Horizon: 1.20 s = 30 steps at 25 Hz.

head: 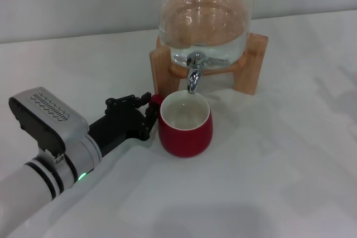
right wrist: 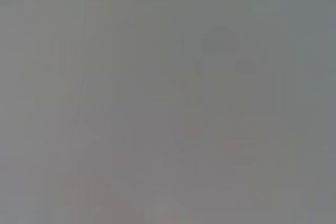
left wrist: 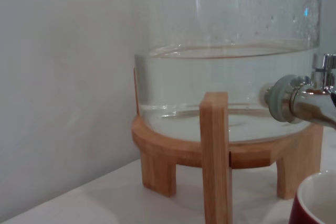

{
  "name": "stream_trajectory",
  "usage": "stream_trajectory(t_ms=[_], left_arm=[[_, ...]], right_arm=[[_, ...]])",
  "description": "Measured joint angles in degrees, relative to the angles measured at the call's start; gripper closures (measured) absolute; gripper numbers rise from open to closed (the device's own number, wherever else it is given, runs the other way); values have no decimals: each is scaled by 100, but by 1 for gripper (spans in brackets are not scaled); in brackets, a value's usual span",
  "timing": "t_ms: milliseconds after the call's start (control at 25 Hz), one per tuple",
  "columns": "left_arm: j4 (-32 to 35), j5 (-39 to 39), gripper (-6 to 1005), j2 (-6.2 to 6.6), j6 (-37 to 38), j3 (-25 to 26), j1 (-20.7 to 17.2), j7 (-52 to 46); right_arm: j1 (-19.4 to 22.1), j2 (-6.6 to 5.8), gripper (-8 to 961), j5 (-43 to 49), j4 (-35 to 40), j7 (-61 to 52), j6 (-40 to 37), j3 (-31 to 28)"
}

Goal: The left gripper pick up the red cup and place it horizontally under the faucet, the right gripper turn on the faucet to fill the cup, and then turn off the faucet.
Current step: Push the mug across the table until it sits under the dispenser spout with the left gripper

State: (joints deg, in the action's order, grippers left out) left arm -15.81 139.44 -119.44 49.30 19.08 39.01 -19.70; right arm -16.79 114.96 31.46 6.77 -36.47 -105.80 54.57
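Red cup (head: 185,126) sits upright on the white table (head: 279,165) at frame centre, right under the chrome faucet (head: 193,73) of the glass dispenser (head: 203,20). Left gripper (head: 146,114) comes in from lower left, fingers clamped on the cup's handle.

One red cup (head: 185,126) is seen, with one handle (head: 154,102). One glass dispenser (head: 203,23), one wooden stand (head: 251,62) and one faucet (head: 194,71) are counted. One pincer (head: 146,112) is visible.
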Motion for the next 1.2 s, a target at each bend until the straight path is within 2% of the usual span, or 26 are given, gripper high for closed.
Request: stream_trajectory(t_ms=[1200], left_arm=[[52,-46,782,-9,-81,12,-198,25]], right_arm=[[-27,0,202,-9,0,0,-36,8]])
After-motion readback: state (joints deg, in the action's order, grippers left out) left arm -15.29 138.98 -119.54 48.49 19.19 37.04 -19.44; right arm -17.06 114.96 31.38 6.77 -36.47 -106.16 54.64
